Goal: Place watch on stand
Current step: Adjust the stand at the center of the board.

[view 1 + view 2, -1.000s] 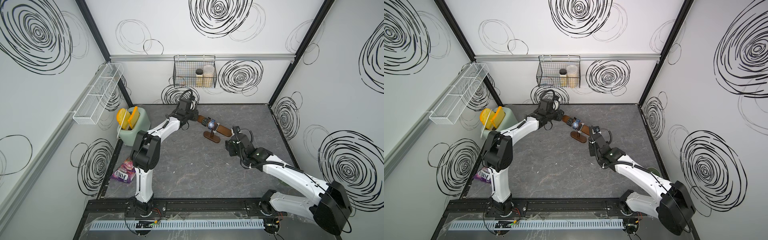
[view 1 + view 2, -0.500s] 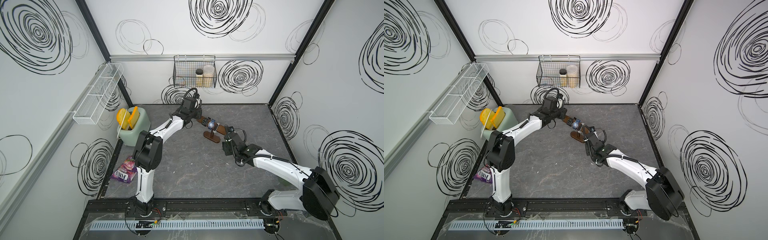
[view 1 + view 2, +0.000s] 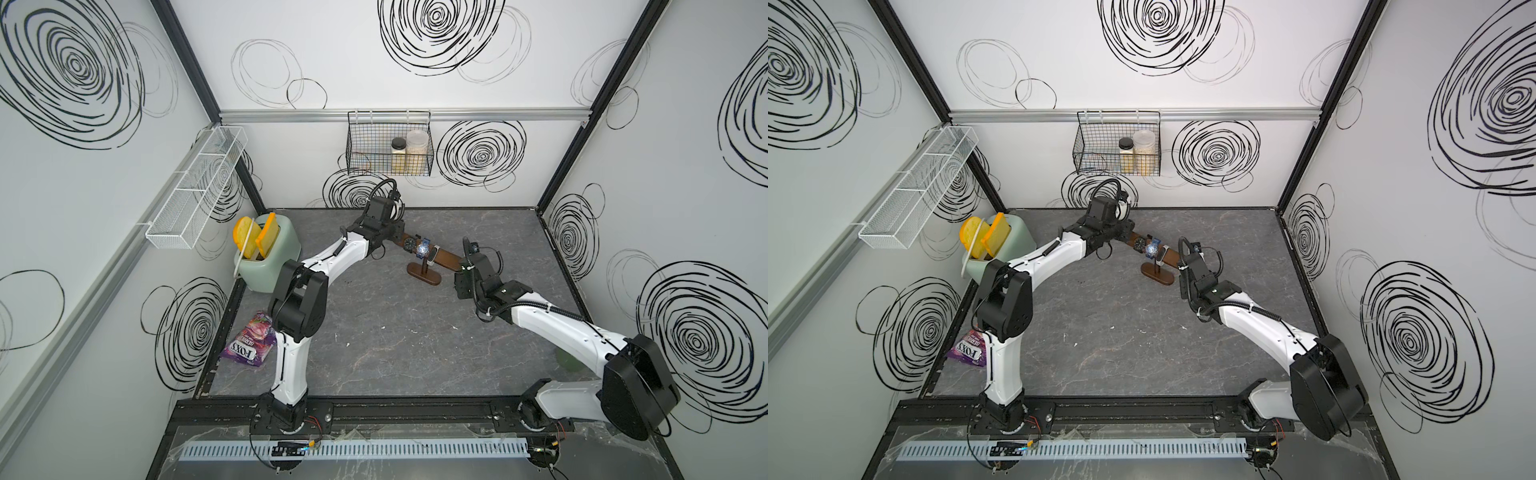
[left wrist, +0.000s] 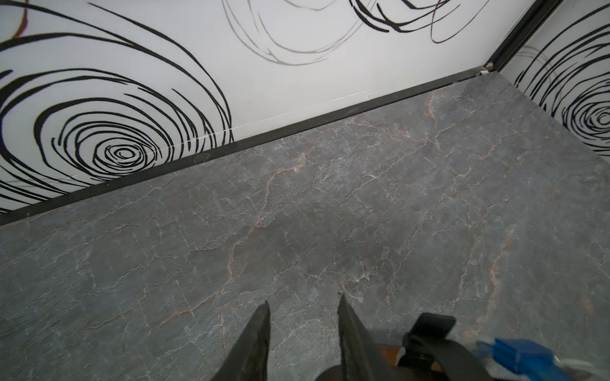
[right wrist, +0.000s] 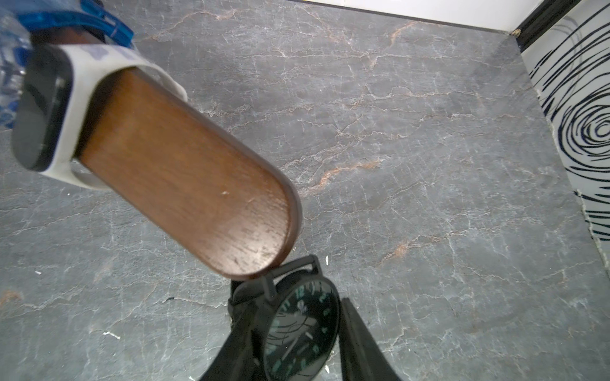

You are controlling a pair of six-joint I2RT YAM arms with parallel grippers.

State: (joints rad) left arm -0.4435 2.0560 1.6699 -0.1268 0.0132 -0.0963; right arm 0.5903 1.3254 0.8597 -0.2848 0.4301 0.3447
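Only the right wrist view shows my right claw (image 5: 293, 316) gripping the watch (image 5: 302, 333), lug toward the stand (image 5: 185, 171) bar's tip; left claw (image 4: 303, 299) is at its far end.

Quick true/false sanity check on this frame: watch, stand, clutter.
1. The right pincer holds a black round-dial watch. True.
2. That watch hangs on the dark brown wooden T-shaped stand. False: it is at the bar's rounded end, not yet threaded on.
3. The stand's bar is bare. False: a white-banded watch and a blue-strapped watch sit on it.
4. The black wire basket on the back wall is empty. False: two jars stand in it.
5. The mint-green toaster holds yellow slices. True.
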